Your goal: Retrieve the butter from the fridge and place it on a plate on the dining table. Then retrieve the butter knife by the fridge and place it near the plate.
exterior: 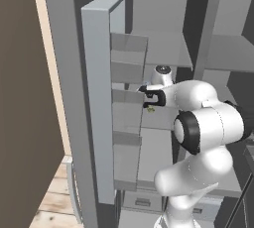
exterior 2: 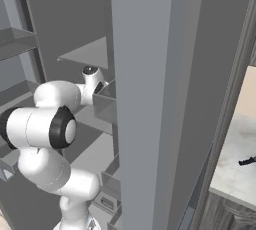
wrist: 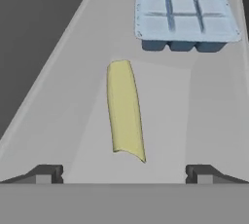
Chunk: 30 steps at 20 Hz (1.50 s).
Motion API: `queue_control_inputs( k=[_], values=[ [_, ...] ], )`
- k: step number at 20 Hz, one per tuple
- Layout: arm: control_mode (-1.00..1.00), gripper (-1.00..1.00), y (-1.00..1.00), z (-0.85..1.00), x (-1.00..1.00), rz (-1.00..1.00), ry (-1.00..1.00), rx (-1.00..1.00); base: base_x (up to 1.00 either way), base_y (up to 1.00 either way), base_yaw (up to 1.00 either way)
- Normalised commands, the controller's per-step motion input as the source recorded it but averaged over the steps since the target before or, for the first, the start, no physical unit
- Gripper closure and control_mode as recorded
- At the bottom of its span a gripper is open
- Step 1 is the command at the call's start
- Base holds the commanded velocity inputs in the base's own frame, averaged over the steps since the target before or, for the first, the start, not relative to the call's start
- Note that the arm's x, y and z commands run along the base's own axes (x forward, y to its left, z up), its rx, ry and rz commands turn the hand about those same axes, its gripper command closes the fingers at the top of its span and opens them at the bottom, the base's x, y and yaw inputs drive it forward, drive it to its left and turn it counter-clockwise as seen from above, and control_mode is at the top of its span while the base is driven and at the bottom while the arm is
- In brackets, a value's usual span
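On a fridge [exterior: 94, 98] shelf [wrist: 204, 111] the butter [wrist: 125, 110] lies lengthwise, just ahead of the gripper [wrist: 124, 173], whose 2 fingers [wrist: 46, 173] stand wide apart w/ nothing held, an ice tray [wrist: 185, 16] sitting beyond the butter toward the back, apart from it.
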Motion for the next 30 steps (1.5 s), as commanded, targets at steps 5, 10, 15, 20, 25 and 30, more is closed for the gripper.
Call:
queue_control_inputs(
  k=[5, 10, 15, 20, 25, 30],
  values=[
    [-1.0, -1.0, 0.0, -0.04, 0.12, 0.0, 0.0, 0.0, 0.0, 0.0, 0.0],
    [-1.0, -1.0, 0.0, -0.18, 0.23, 0.0, 0.0, 0.0, 0.0, 0.0, 0.0],
    [-1.0, -1.0, 0.0, -0.07, 0.25, 0.0, 0.0, 0.0, 0.0, 0.0, 0.0],
    [-1.0, -1.0, 0.0, -0.08, 0.22, 0.0, 0.02, 0.0, 0.0, 0.0, 0.0],
    [-1.0, -1.0, -0.02, -0.21, 0.16, 0.0, 0.08, 0.0, 0.0, 0.0, 0.0],
    [-1.0, -1.0, -0.07, -0.23, 0.15, 0.0, 0.01, 0.0, 0.0, 0.0, 0.0]
  ],
)
